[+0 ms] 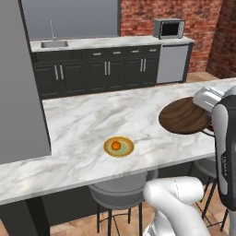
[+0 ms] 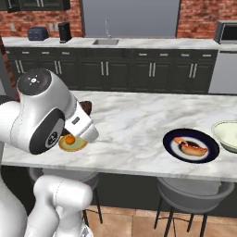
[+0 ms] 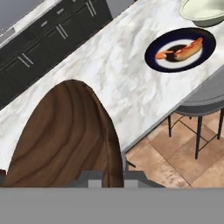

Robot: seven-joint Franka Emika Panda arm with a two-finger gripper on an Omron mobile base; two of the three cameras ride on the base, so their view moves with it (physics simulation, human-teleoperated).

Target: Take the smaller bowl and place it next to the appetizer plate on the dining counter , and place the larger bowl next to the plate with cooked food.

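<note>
Glossy white rounded arm links point(image 2: 41, 115) seen; dark grey joint cap, black band with small print point(image 1: 225, 156)

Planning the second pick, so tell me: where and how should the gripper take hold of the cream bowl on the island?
Pinch the rim of the larger bowl, coming from above. It sits upright and open on the dining counter, too wide to span; the near rim facing the stools looks easiest, clear of the plate with cooked food beside it.

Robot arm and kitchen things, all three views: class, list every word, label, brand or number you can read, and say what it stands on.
None can be read.
Robot arm: a small dark vertical marking on its forearm, too small and blurred to read.
Microwave: no legible text.
Bowls, plates and counter: no writing visible.
</note>
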